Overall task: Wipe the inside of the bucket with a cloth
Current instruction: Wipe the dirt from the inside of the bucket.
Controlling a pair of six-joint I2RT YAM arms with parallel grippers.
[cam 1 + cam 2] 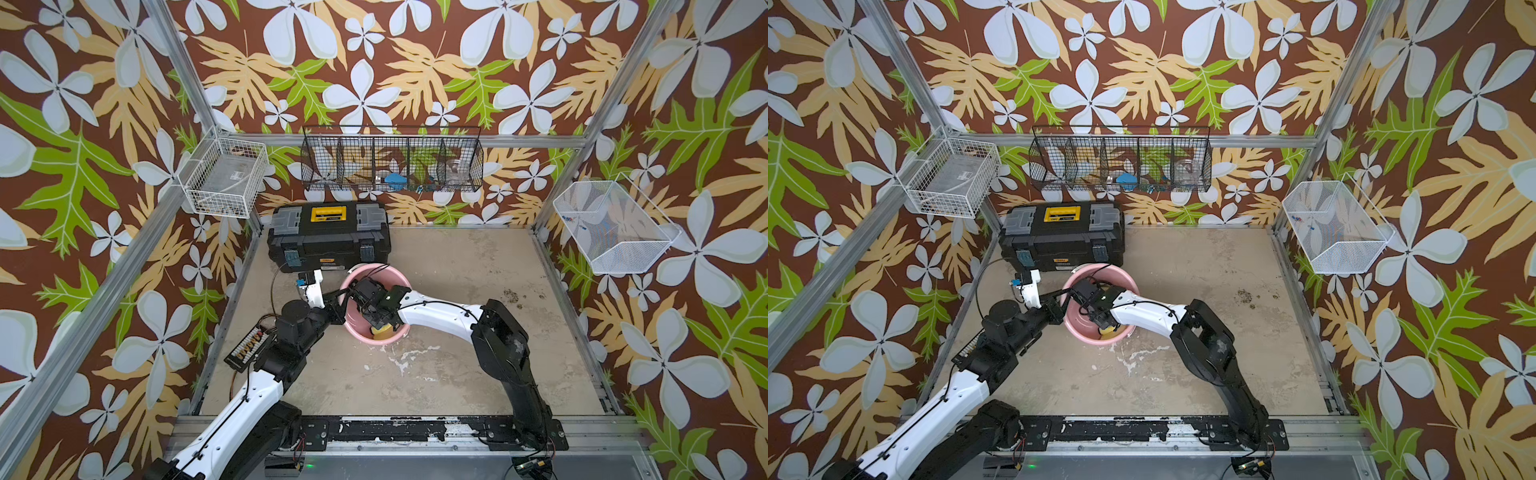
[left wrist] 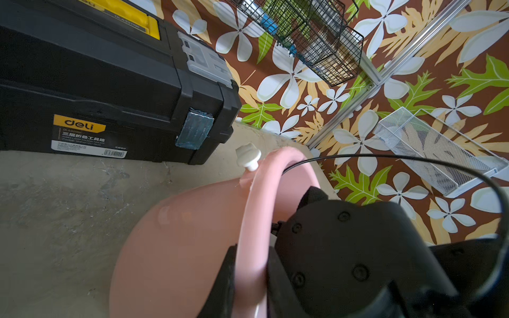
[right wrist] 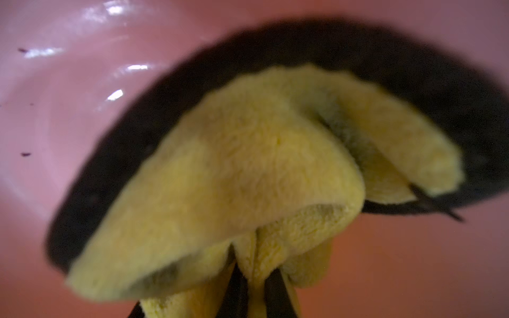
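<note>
Pink bucket (image 1: 352,322) stands on the tabletop (image 1: 457,291), just in front of a black toolbox (image 1: 328,237). Yellow cloth (image 3: 248,165) sits deep inside, bunched toward the near wall, pinched in the clenched right gripper (image 3: 254,286), which reaches in from above. The left gripper (image 2: 249,264) clamps the bucket's left rim.
</note>
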